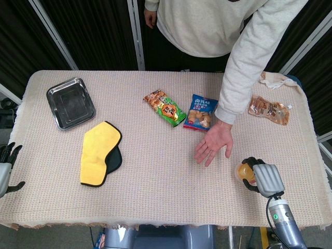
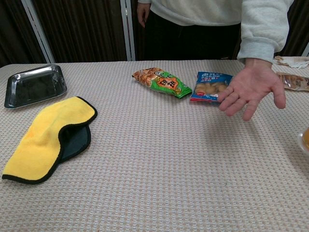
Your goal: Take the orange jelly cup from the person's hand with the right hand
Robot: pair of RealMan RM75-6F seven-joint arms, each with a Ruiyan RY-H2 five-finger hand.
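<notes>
My right hand grips the orange jelly cup low over the near right part of the table, its dark fingers wrapped around the cup. In the chest view only a sliver of the jelly cup shows at the right edge. The person's hand hovers palm-up and empty to the left of the cup, also seen as the person's hand in the chest view. My left hand hovers over the table's near left edge, fingers spread, holding nothing.
A steel tray sits at the far left, a yellow and black cloth near it. A green snack bag and a blue snack bag lie mid-table. Another packet and a crumpled cloth lie far right.
</notes>
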